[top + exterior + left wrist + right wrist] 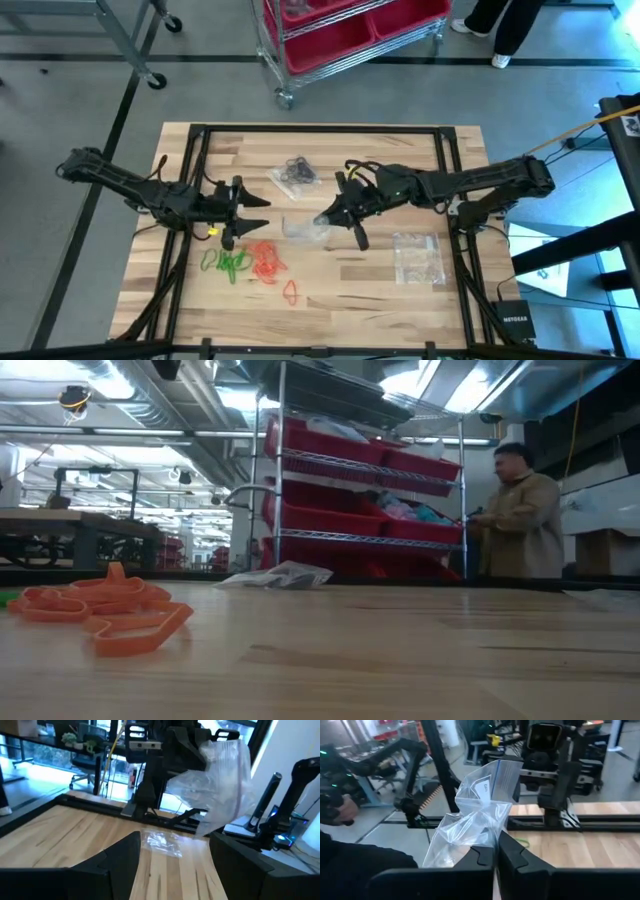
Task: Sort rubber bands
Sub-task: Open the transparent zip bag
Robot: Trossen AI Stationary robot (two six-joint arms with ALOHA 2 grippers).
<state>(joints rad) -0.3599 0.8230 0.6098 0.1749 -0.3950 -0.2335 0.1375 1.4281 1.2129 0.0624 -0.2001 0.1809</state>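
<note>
Bag (470, 827) sits pinched in the right gripper (496, 854) (probably for filling), while the left gripper (243, 205) waits wide-jawed beside the rubber bands (250, 262).

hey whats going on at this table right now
Two robot arms are sorting rubber bands on a wooden table. The right gripper is shut on a clear plastic bag and holds it up near the middle of the table. The left gripper is open and faces that bag, holding nothing. Green bands and orange bands lie loose in front of the left arm, a bag of black bands sits farther back, and another clear bag lies to the right.
</note>
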